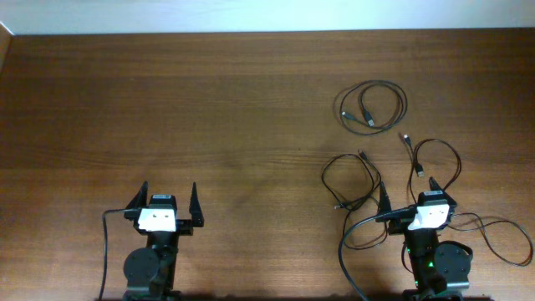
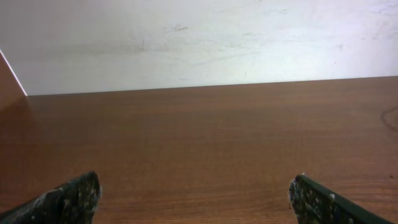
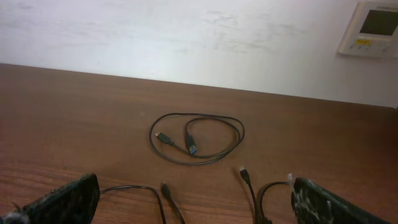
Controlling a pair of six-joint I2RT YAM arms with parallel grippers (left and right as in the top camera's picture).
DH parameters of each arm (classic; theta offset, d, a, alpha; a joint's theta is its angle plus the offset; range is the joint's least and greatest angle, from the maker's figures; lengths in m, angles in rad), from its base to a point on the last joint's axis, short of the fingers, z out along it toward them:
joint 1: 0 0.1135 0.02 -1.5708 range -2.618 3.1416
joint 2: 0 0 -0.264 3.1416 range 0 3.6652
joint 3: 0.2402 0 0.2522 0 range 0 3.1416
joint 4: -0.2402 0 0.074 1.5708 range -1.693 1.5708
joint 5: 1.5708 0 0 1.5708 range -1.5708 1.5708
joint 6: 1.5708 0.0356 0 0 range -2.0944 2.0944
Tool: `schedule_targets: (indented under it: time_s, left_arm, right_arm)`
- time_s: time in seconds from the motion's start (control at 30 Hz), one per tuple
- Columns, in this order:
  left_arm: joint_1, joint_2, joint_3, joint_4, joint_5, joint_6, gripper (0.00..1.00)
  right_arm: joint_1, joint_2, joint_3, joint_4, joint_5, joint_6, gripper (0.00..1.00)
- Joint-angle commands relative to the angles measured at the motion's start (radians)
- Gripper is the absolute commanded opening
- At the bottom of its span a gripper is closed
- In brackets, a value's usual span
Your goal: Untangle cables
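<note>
Overhead: left fingers (image 1: pixel 194 199) and right fingers (image 1: pixel 384 199) spread wide, holding nothing; cables (image 1: pixel 366 120) lie looped by the right.

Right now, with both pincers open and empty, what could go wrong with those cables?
The loose cables lie close beside the right pincer, near its own thick wire; a pull might snag that instead. The coiled cable is thin and lies flat, so a grab may miss it.
</note>
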Motion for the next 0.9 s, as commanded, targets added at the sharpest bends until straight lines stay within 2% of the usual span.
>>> schedule_targets:
  time_s: [0.0,0.7,0.87]
  left_arm:
    - [0.006,-0.005,-0.002,-0.004,-0.004,0.019,0.99]
    - [0.006,-0.005,-0.002,-0.004,-0.004,0.019,0.99]
    - [0.006,-0.005,-0.002,-0.004,-0.004,0.019,0.99]
  right_arm:
    - [-0.006,0.005,-0.005,-0.006,0.016,0.014,0.98]
    - [-0.002,-0.023,-0.005,-0.006,0.016,0.014,0.98]
    - [0.078,-0.023,-0.005,-0.006,0.016,0.014,0.98]
